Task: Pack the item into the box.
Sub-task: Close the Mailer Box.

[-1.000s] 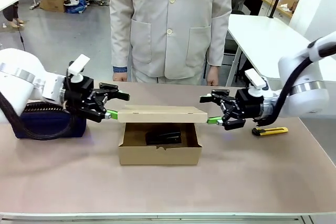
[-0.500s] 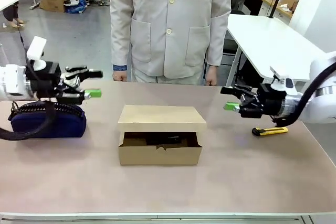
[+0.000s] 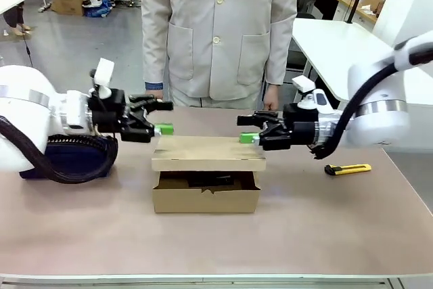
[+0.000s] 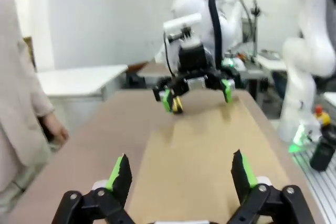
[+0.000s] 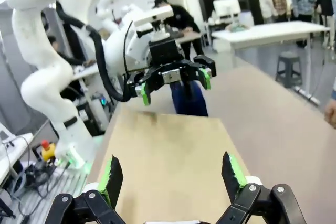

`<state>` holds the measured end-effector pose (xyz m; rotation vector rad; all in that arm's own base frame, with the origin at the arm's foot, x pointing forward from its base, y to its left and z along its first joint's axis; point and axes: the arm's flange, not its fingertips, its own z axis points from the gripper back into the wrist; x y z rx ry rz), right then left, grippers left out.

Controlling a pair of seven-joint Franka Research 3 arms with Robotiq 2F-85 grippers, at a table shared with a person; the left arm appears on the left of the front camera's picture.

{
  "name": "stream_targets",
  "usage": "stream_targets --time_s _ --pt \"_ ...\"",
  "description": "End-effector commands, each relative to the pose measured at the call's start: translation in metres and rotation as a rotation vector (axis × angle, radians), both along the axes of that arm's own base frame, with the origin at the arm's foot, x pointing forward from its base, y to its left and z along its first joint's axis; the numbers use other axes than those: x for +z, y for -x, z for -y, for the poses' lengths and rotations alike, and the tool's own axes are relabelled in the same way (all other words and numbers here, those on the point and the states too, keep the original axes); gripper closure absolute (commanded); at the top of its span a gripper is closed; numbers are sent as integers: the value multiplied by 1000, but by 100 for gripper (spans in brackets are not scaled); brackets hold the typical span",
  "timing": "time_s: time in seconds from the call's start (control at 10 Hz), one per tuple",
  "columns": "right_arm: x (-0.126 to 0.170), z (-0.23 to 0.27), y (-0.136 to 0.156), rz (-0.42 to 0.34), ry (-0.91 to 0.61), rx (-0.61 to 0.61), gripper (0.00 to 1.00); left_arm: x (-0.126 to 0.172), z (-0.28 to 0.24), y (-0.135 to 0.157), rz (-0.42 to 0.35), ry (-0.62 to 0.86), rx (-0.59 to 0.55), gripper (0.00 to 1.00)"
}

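Both arms are swung back in toward the box (image 3: 206, 201). The left tool (image 3: 164, 117) now hovers just above the left end of the lid (image 3: 208, 153), in from the tabletop's (image 3: 304, 235) far left side half a second ago. The right tool (image 3: 243, 129) hovers above the lid's right end, in from beside the yellow utility knife (image 3: 347, 168). Compared with a second ago, both tools ride higher, and the lid lies lower, narrowing the opening over the stapler (image 3: 210, 181).

The tabletop (image 3: 216, 241) carries one cardboard box (image 3: 206, 197) at centre with one black stapler (image 3: 211, 180) inside, one navy pouch (image 3: 64, 157) at left and one yellow utility knife (image 3: 348, 168) at right, flanked by two arms (left arm (image 3: 34, 109), right arm (image 3: 379, 103)), with one person (image 3: 220, 32) at top centre.
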<state>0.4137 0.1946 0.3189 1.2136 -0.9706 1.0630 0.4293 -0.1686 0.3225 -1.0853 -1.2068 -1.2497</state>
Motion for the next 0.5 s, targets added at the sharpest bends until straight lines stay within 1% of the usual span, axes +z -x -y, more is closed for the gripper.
stream_targets --time_s 0.0,0.1,0.2,0.3,0.4 --pt "-10 -3 -8 16 145 61 0 -10 1 -11 -23 -151 -67 0" --pt "-14 -3 -6 22 178 96 0 -21 8 -12 -35 -190 -98 0" --pt "-16 -3 -1 3 182 171 0 -31 14 -11 -61 -229 -138 0" --pt "-20 -2 1 -17 243 216 0 -39 17 -8 -83 -294 -180 0" --pt "-26 -2 2 -36 299 235 0 -40 16 -7 -88 -303 -181 0"
